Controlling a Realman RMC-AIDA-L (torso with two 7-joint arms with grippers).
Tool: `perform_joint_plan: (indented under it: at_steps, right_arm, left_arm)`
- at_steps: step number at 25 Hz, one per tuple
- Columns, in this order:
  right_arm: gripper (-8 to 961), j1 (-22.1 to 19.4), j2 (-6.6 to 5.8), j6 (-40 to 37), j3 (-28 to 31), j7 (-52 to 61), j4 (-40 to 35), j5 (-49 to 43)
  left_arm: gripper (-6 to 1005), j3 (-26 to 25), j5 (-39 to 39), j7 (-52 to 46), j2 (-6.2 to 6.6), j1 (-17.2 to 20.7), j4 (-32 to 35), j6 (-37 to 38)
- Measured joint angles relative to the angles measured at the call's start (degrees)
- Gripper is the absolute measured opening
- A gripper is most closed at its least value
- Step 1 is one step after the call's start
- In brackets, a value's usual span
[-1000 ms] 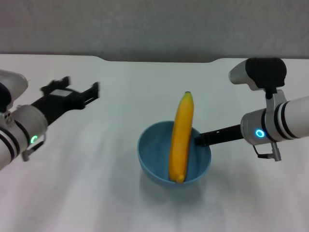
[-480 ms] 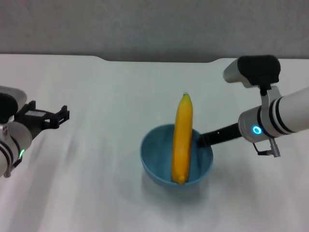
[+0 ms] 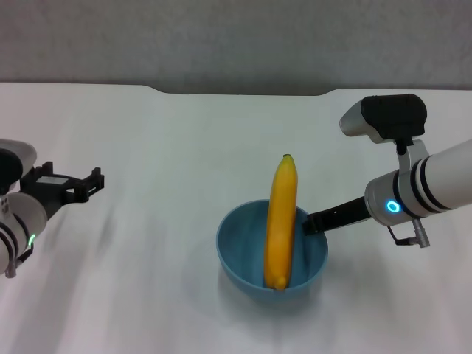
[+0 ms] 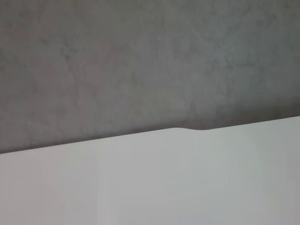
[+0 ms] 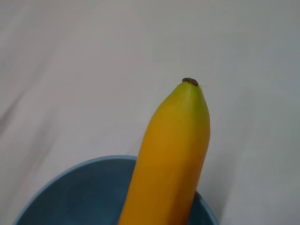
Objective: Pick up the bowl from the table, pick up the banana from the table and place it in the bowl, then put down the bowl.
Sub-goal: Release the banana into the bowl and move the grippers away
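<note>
The light-blue bowl point(image 3: 243, 251) is in the middle of the white table point(image 3: 147, 133). The yellow-orange banana point(image 3: 280, 221) stands tilted inside it, its dark tip sticking out over the far rim. My right gripper point(image 3: 308, 221) is shut on the bowl's right rim. I cannot tell whether the bowl's base touches the table. The right wrist view shows the banana point(image 5: 173, 154) rising out of the bowl point(image 5: 79, 192). My left gripper point(image 3: 94, 183) is open and empty, far off at the left edge of the table.
The table's far edge has a shallow notch point(image 3: 243, 92) with a grey wall behind it. The left wrist view shows only the bare table point(image 4: 187, 187) and the wall point(image 4: 140, 61).
My left arm has drawn back to the left, away from the bowl. My right gripper, with the bowl and banana, has shifted slightly nearer and lower.
</note>
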Motion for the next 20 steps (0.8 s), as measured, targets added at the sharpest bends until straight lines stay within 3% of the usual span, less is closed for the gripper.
perform_joint_plan:
  at_steps: [13,15,20]
  right_arm:
    - [152,-0.2,0.06,-0.3,-0.4,-1.3,-0.2,-0.5]
    - [302,-0.3,0.14,-0.2,-0.4,-2.1,-0.7,-0.7]
    - [415,-4.3,0.18,1.1,-0.4,-3.3,-8.1,-0.6]
  left_arm:
    - [883,-2.1,-2.8,-0.1,0.30,-0.2,4.3,-12.1]
    - [882,-3.2,-3.6,-0.1,0.32,-0.3,5.3,-13.9]
    - [881,-6.3,-4.3,0.3,0.43,0.2,7.9,-19.7]
